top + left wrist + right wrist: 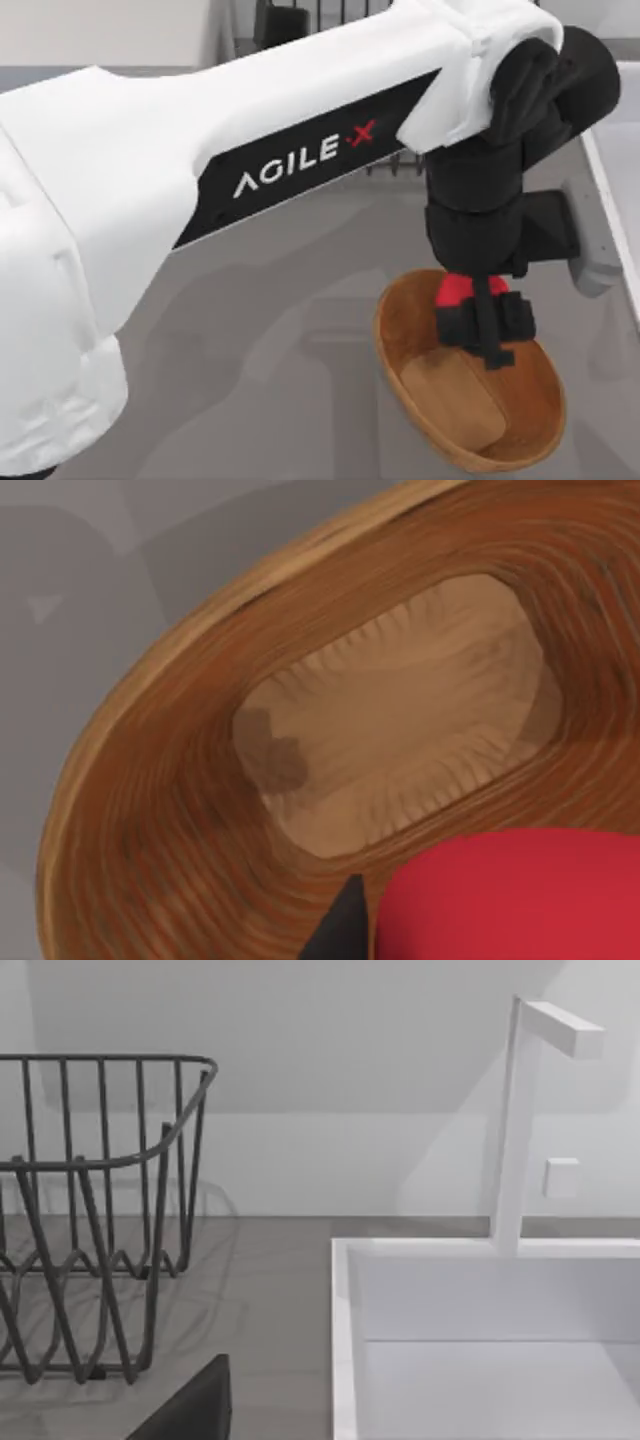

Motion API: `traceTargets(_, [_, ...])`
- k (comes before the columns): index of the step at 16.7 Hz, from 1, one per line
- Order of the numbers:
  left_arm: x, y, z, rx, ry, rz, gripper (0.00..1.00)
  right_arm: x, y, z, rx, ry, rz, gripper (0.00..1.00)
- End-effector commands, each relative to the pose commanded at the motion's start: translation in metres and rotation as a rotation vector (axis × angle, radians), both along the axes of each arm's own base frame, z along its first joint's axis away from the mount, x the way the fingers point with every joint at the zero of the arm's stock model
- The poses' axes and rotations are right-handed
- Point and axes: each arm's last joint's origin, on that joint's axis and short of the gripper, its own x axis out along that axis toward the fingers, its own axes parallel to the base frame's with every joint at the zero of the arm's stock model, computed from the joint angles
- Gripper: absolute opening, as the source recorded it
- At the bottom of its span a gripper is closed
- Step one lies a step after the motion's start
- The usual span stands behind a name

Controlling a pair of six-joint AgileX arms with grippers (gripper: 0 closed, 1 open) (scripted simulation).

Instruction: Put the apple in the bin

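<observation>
The bin (538,410) is an oval brown basket with ribbed walls and a tan bottom, at the table's front right. My left gripper (478,318) hangs over its far half, shut on the apple (462,291), a small bright red fruit held above the basket floor. In the left wrist view the apple (510,900) is close up beside one dark finger (345,928), with the bin's ribbed wall (160,820) and tan bottom beneath. A dark part of my right gripper (190,1410) shows at the edge of the right wrist view.
My left arm's white link spans the table from the left. A black wire dish rack (90,1210) stands at the back, beside a white sink (345,1360) with a white faucet (515,1120). The sink's rim (610,190) borders the table's right side.
</observation>
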Motion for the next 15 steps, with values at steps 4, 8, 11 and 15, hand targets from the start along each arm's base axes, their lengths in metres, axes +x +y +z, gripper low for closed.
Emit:
traceTargets(4, [-0.002, -0.003, -0.036, 0.000, 0.000, 0.008, 0.00, 0.000, 0.000, 0.000, 0.000, 0.000, 0.000, 1.00])
traceTargets(8, [-0.004, -0.003, -0.042, 0.001, 0.000, 0.006, 0.00, 0.000, 0.000, 0.000, 0.000, 0.000, 0.000, 1.00])
traceTargets(11, [-0.004, -0.003, -0.042, 0.001, 0.000, 0.006, 0.15, 0.000, 0.000, 0.000, 0.000, 0.000, 0.000, 1.00])
traceTargets(15, [-0.004, -0.003, -0.042, 0.001, 0.000, 0.006, 0.45, 0.000, 0.000, 0.000, 0.000, 0.000, 0.000, 1.00])
